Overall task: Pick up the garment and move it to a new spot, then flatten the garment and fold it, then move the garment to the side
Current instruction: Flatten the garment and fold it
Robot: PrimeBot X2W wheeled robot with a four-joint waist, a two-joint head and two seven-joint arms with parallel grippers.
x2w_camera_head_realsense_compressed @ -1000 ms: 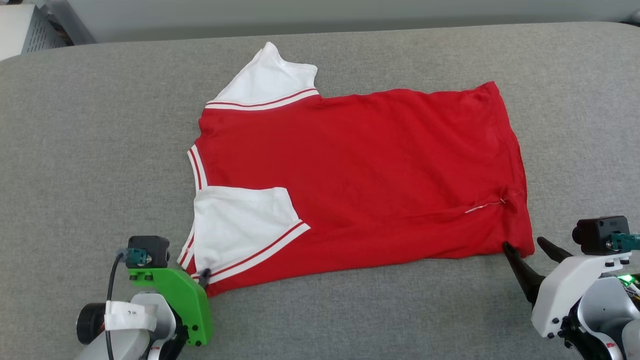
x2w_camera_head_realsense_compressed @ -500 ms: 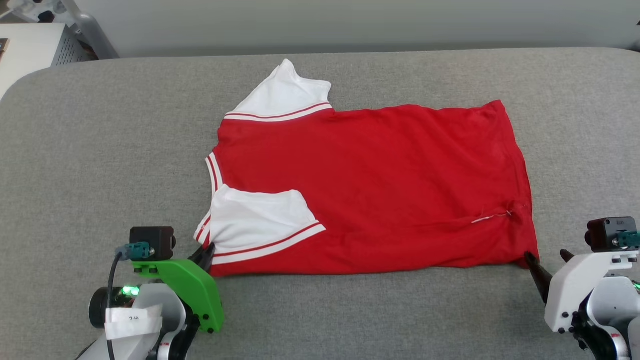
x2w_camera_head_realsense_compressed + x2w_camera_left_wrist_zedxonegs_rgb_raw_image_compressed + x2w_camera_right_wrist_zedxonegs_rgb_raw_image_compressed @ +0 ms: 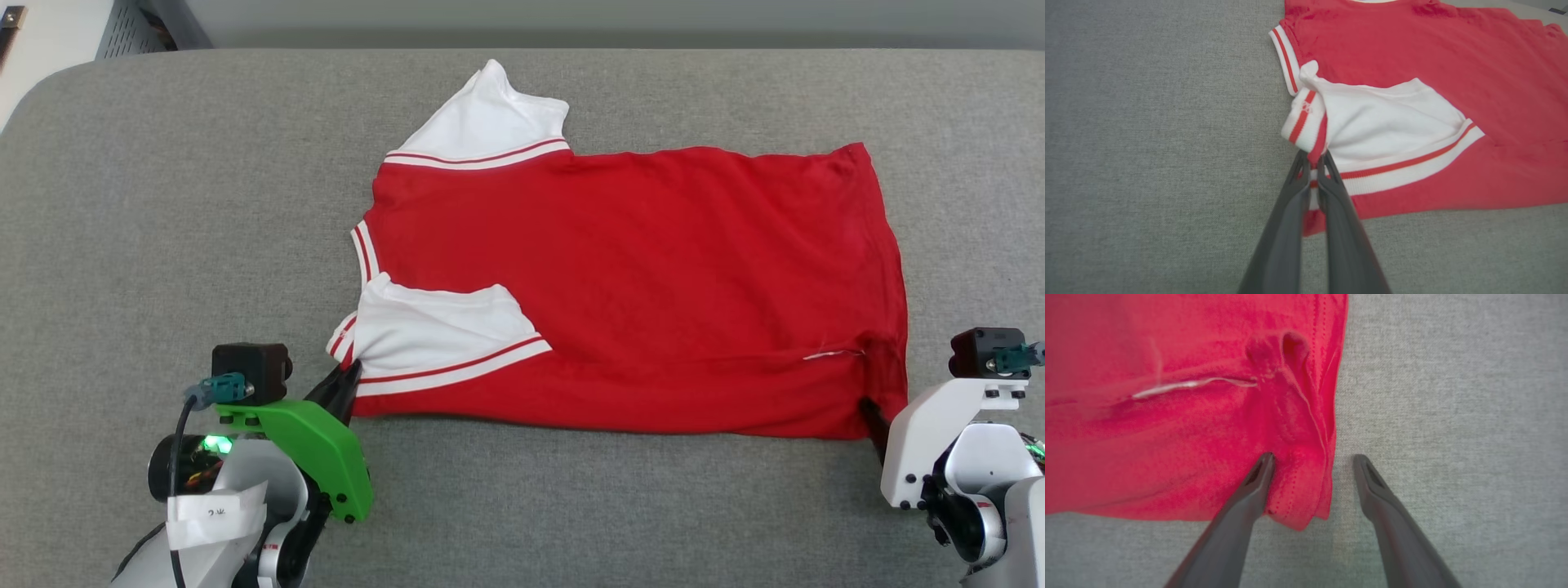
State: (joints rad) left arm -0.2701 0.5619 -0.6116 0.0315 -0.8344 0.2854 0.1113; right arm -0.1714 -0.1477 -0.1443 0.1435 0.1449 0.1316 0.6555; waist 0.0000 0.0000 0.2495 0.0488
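Between the fingers of the clenched left hand: a sleeve corner of the garment, spread mostly flat. Right hand released, straddling the hem corner. Fold, side move likely remain.

Grey fabric surface, perforated panel

You have the garment, a red T-shirt with white red-striped sleeves, spread plain side up across the frame's centre, collar at left, hem at right. The lower sleeve lies folded onto the body; the lower-right hem corner is puckered.
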